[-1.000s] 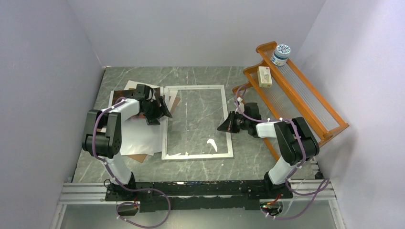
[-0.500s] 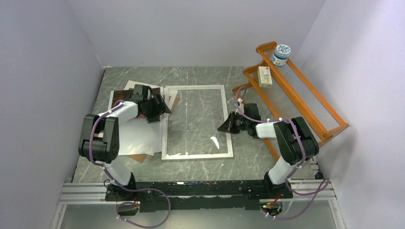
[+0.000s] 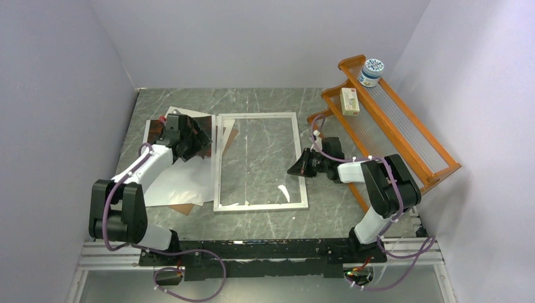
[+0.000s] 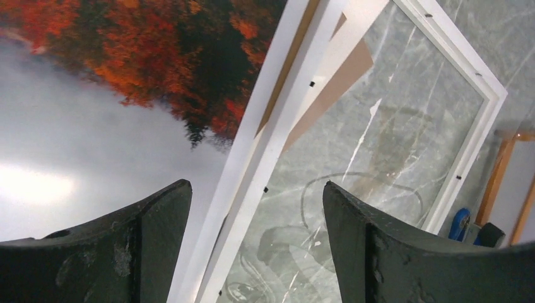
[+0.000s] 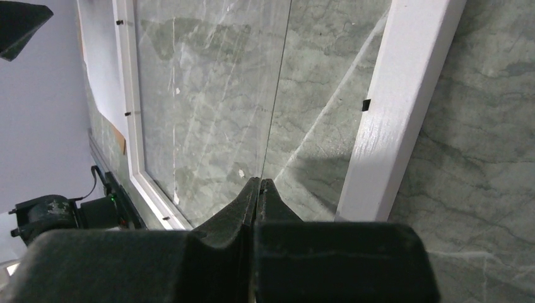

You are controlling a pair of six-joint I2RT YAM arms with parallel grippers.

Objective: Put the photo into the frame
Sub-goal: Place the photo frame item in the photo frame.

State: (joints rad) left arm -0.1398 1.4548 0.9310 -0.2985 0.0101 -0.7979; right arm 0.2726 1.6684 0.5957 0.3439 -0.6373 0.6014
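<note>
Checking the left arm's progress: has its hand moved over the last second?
Yes. The left hand has pulled back leftward, away from the left rim of the frame, and is now over the photo.

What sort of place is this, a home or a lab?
Probably a lab robot test cell: plain walls box in a marble-patterned table, two arms are bolted to a metal rail, and the frame and an orange rack look like props.

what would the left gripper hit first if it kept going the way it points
Probably the white rail of the frame, lying between the open jaws of the left gripper, with the photo just beside; depth is unclear.
</note>
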